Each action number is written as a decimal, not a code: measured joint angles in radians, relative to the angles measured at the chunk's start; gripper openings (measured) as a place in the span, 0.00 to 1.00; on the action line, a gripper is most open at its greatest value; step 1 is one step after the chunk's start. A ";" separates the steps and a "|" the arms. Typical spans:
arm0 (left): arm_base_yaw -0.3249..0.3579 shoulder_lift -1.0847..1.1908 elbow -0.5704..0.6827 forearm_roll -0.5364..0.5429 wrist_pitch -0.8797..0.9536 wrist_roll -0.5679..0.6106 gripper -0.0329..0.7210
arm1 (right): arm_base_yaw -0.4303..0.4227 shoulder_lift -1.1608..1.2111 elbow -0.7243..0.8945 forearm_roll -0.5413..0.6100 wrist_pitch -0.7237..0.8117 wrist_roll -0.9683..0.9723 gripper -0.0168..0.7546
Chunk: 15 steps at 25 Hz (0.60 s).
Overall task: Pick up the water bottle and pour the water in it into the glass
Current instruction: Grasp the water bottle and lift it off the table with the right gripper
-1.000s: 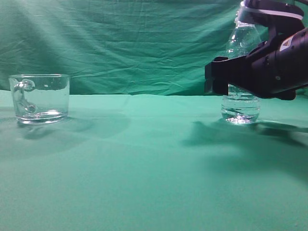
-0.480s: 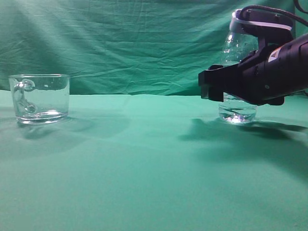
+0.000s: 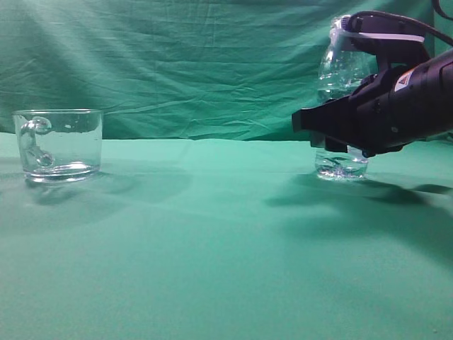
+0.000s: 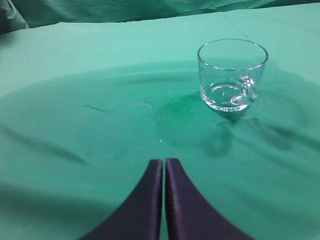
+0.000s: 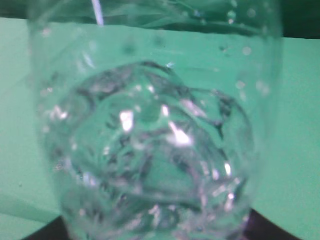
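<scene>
The water bottle (image 3: 341, 71) stands at the right of the exterior view, leaning slightly left, its base (image 3: 341, 167) at or just above the cloth. Water shows as glints in its lower part. My right gripper (image 3: 320, 132) is shut around the bottle's middle and hides it there. In the right wrist view the bottle (image 5: 150, 135) fills the frame and hides all but the dark fingers' edges at the bottom. The glass (image 3: 58, 145) stands empty at the far left, handle towards the camera. My left gripper (image 4: 164, 165) is shut and empty, hovering over the cloth short of the glass (image 4: 232, 75).
A green cloth (image 3: 212, 248) covers the table, and a wrinkled green backdrop (image 3: 184, 64) hangs behind it. A wide stretch of cloth lies between the glass and the bottle. My right arm's shadow falls on the cloth at the right.
My right gripper has moved a little to the left with the bottle in it. The bottle now leans slightly left. The glass has not moved.
</scene>
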 joint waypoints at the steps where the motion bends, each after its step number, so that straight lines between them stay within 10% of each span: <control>1: 0.000 0.000 0.000 0.000 0.000 0.000 0.04 | 0.000 0.000 0.000 0.000 0.000 -0.002 0.43; 10: 0.000 0.000 0.000 0.000 0.000 0.000 0.04 | 0.000 -0.128 -0.006 -0.178 0.171 -0.051 0.43; 15: 0.000 0.000 0.000 0.000 0.000 0.000 0.04 | 0.000 -0.272 -0.093 -0.312 0.510 -0.060 0.43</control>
